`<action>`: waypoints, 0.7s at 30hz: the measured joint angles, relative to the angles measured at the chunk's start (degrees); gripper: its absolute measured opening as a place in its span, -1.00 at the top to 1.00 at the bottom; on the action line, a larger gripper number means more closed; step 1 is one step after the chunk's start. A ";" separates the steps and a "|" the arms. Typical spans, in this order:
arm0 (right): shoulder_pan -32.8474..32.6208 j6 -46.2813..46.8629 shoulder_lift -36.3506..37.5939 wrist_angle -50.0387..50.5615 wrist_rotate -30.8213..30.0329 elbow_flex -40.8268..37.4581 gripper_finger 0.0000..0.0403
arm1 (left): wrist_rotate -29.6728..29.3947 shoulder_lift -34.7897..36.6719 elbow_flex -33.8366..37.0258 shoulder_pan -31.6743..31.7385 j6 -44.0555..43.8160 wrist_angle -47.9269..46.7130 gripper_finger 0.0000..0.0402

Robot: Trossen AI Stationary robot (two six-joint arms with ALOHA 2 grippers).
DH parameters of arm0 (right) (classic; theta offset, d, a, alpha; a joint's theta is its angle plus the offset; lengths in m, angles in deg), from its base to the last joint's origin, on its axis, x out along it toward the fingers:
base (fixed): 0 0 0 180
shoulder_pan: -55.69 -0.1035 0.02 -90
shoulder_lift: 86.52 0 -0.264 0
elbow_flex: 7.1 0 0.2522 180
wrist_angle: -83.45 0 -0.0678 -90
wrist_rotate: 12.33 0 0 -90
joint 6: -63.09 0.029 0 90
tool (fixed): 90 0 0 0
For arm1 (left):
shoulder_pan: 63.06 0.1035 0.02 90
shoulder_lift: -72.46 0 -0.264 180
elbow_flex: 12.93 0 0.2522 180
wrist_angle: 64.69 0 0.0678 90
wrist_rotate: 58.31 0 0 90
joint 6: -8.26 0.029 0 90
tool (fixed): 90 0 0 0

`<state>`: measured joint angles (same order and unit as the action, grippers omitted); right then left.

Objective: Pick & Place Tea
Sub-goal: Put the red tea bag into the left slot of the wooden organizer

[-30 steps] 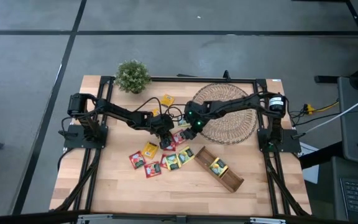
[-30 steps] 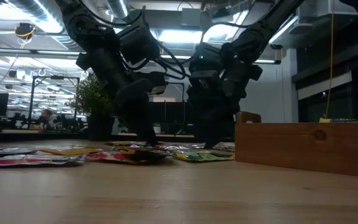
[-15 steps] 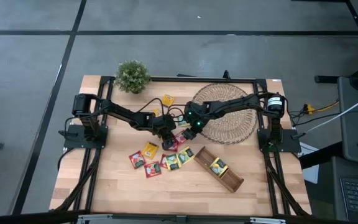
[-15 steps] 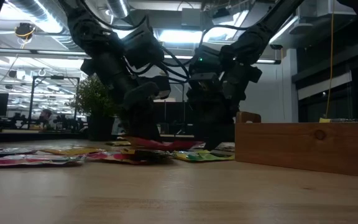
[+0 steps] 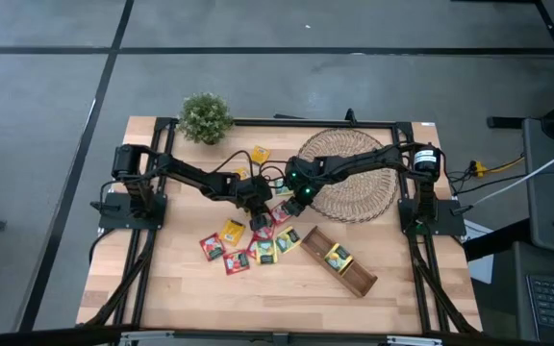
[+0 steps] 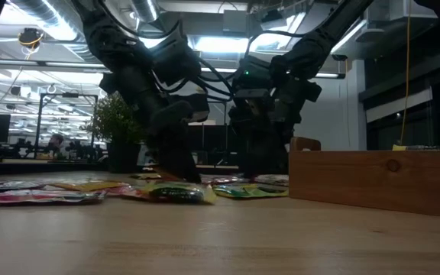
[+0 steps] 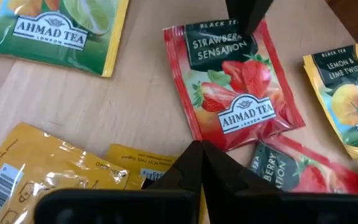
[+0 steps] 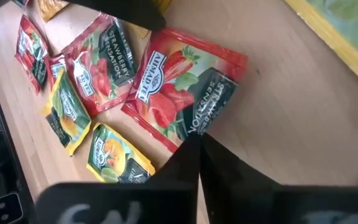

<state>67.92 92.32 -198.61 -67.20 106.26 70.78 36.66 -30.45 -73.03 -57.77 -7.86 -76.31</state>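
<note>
**Pinching a strawberry sachet from two sides**

Meeting mid-table over the scattered tea (image 5: 258,240), beside the round woven mat (image 5: 354,183). Right gripper (image 8: 194,142) pressed together on one edge of the red strawberry sachet (image 8: 182,87), lying flat on the wood. Left gripper (image 7: 197,149) also pressed together, its tip at the same sachet's opposite edge; whether gripping or only touching, cannot tell. More sachets nearby; one yellow lying in the wooden tray (image 5: 354,277).

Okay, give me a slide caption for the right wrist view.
Right gripper, fingers shut, at the edge of a red strawberry tea sachet on the wooden table, more sachets beyond.
</note>
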 joint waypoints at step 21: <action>-0.02 -1.00 12.30 7.27 3.27 0.76 0.98 | -0.54 10.51 0.21 -0.91 2.42 -11.66 0.98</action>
<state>67.89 91.32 -186.32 -59.93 109.53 71.55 36.12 -19.94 -72.82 -58.68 -5.44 -87.97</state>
